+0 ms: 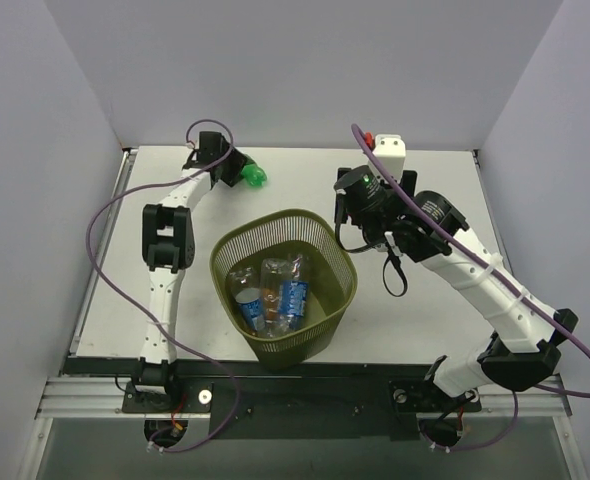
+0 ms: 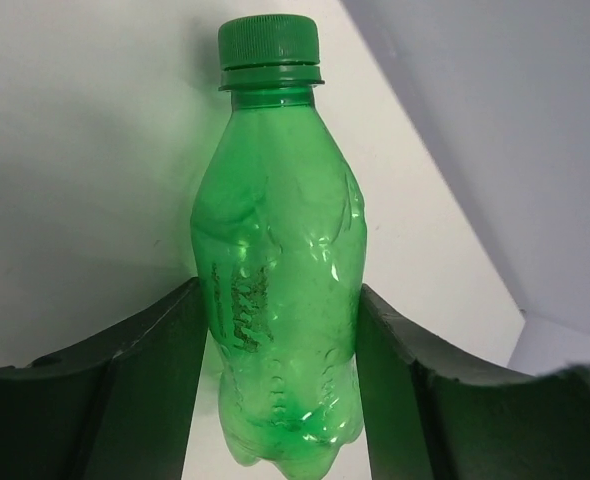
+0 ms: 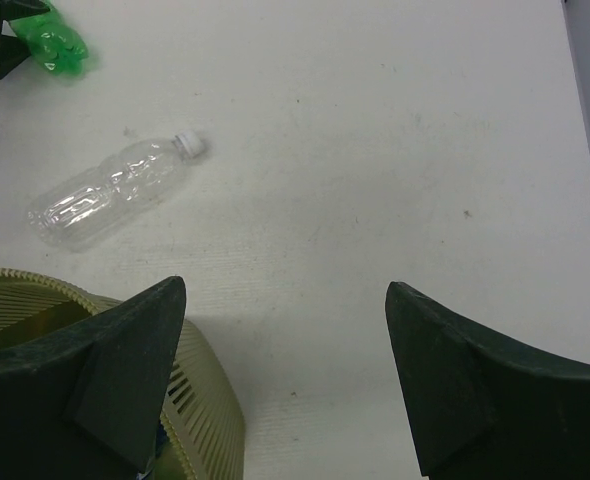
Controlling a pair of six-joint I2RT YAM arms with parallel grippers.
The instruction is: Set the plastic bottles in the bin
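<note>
My left gripper (image 2: 280, 290) is shut on the lower body of a green bottle (image 2: 275, 260) with a green cap. In the top view the gripper (image 1: 237, 173) holds the bottle (image 1: 254, 178) at the back left, behind the olive-green mesh bin (image 1: 225, 255). The bin holds several clear bottles with blue labels (image 1: 293, 295). My right gripper (image 3: 285, 285) is open and empty above the table, just right of the bin's rim (image 3: 200, 400). A clear bottle with a white cap (image 3: 110, 190) lies on its side beyond the rim. I cannot make it out in the top view.
A white box with a red button (image 1: 390, 148) is mounted on the right arm's wrist. Grey walls close in the table on three sides. Purple cables loop off both arms.
</note>
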